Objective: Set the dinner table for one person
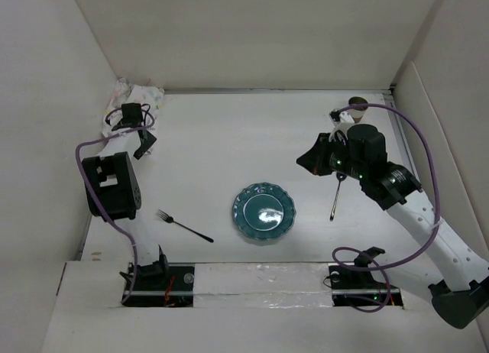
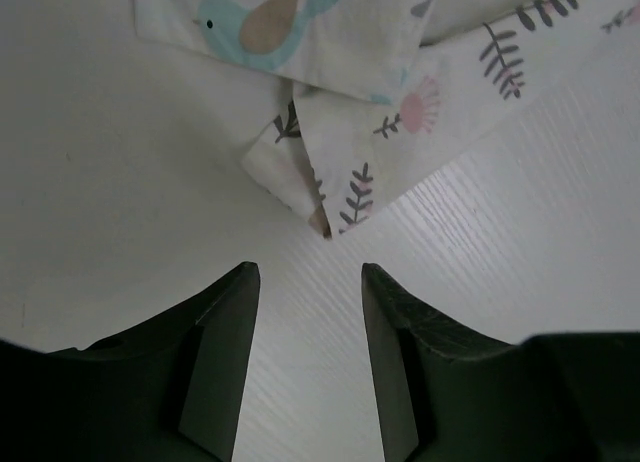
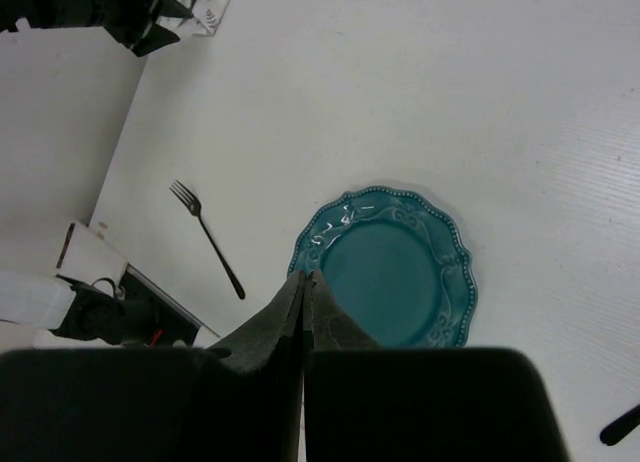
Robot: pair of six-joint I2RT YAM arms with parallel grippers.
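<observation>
No readable text, label, brand mark, number or sign is appearing in any view. The floral-print cloth (image 2: 350,52), lying just ahead of the left gripper (image 2: 307,274), is displaying only bird, flower and sprig motifs, without lettering.

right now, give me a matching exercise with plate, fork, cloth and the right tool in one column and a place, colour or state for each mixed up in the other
Column one:
1 plate
2 fork
3 floral cloth
4 right tool

Column two:
a crumpled in the far left corner
b shut
c teal, in the middle
d lying left of the plate

Pairs: 1-c, 2-d, 3-a, 4-b
</observation>
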